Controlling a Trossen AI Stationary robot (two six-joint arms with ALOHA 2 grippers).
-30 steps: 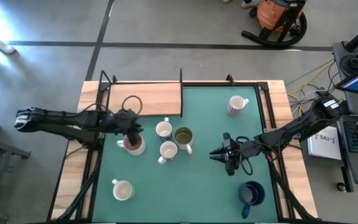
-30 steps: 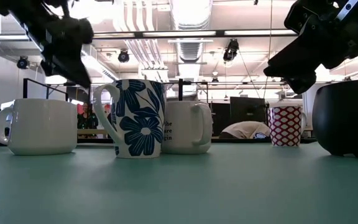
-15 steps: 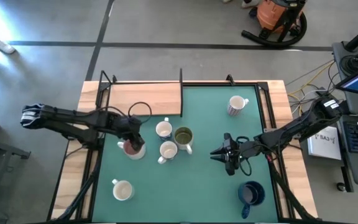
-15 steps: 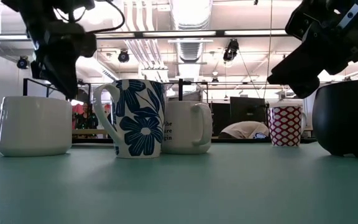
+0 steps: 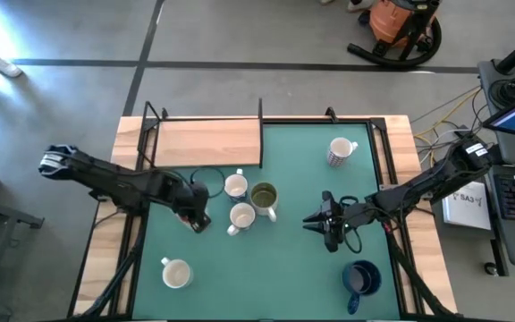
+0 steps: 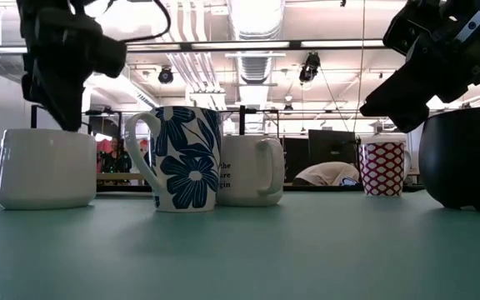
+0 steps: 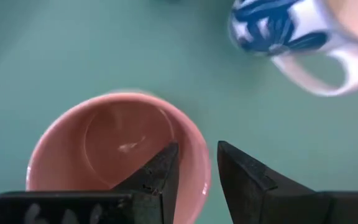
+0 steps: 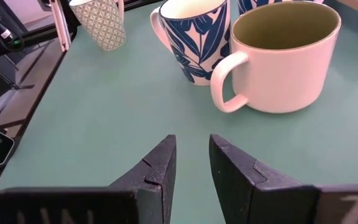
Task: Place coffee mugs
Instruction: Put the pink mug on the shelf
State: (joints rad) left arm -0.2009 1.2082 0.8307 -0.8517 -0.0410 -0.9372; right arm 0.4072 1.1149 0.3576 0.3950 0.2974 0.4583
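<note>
Green bench (image 5: 293,268) carries the mugs; the pink-lined mug's (image 7: 117,149) rim is straddled by the left pincer (image 7: 194,171) for lifting. The right pincer (image 8: 191,165) waits, slightly parted, empty.

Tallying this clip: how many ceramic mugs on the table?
7: patterned mug far right; floral mug, its twin, olive-lined mug clustered centre; pink-lined mug in left gripper; white mug near left; dark blue mug near right. Others may hide.
</note>
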